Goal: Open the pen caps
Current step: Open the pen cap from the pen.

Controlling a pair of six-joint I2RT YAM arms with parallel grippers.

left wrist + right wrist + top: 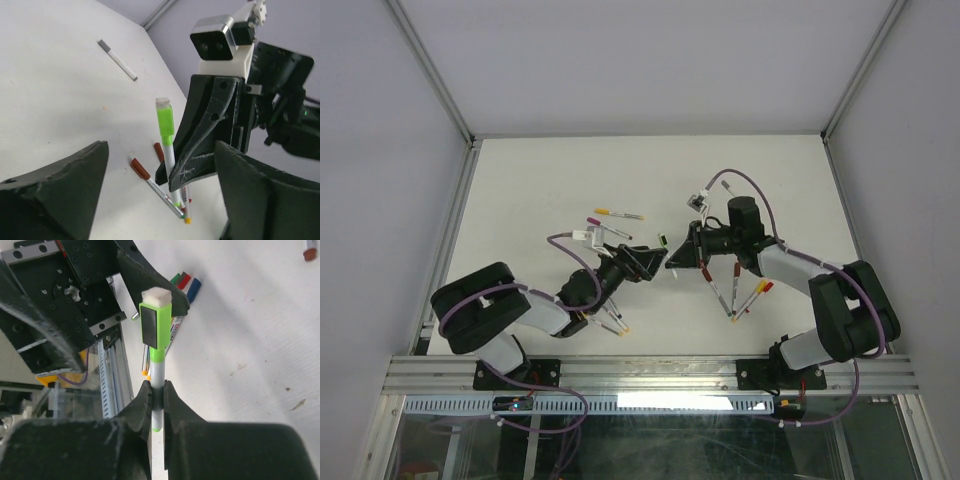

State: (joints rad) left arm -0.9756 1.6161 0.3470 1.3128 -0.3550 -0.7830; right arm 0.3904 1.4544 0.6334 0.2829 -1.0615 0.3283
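Observation:
A white pen with a bright green cap [156, 330] stands up between the two grippers. My right gripper [157, 391] is shut on its white barrel, just below the cap. In the left wrist view the same green cap [165, 120] sticks up above the right gripper's black fingers [200, 150]. My left gripper [161, 147] is open, its fingers wide on either side of the pen and off it. From above, the green cap [662, 241] shows between the left gripper [642, 258] and right gripper [678, 262]. Other pen caps sit on pens lying on the table.
Capped pens lie on the white table [520, 200]: a red-capped cluster [735, 295] under the right arm, a few [610, 322] by the left arm, two [617, 214] behind the left gripper. A grey-capped pen [117, 59] lies farther off, and dark red-capped ones [140, 169] lie below.

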